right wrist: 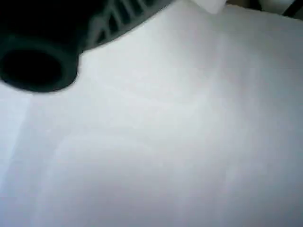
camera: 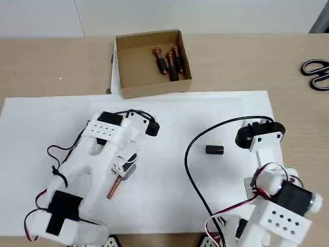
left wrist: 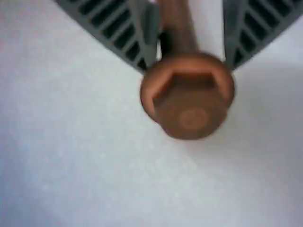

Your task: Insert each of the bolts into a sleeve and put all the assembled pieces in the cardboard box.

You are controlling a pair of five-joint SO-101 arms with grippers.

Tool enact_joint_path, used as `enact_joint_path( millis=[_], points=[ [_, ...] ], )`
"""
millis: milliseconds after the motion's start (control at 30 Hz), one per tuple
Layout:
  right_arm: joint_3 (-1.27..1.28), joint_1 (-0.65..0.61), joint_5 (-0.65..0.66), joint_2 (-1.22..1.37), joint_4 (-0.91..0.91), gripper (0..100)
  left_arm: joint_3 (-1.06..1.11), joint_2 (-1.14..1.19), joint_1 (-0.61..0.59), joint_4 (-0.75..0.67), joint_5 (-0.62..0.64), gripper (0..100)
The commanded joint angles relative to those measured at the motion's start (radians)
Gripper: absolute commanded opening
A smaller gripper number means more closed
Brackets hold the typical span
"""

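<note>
Left jaws clamped on a copper-coloured bolt (left wrist: 187, 94), hexagonal flanged head; black sleeve (camera: 214, 150) lying on white paper (camera: 169, 206)

Left claw (camera: 121, 176) grips a copper bolt (camera: 112, 190) over the white sheet (camera: 169, 206).
A black sleeve (camera: 214, 150) lies well apart; three assembled pieces (camera: 168, 62) rest in the cardboard box (camera: 134, 72).

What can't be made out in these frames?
Right gripper: wrist view cuts it at the edge, so whether it holds another sleeve is unclear.
Far end of the bolt: left wrist view, the top edge cuts it off.
Pieces in the cardboard box: high view, too small to check seating.
</note>
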Motion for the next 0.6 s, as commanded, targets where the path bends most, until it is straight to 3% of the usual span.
enact_joint_path(
  millis=[0,167,567],
  points=[
    [-0.006,0.004,0.011,-0.013,-0.018,0.3,0.001,0.071,0.005,-0.028,-0.006,9],
    [-0.006,0.004,0.011,-0.013,-0.018,0.3,-0.039,0.232,0.006,-0.055,-0.003,7],
    [-0.006,0.004,0.011,-0.013,-0.019,0.3,-0.073,0.247,0.005,-0.077,-0.002,1]
  ],
)
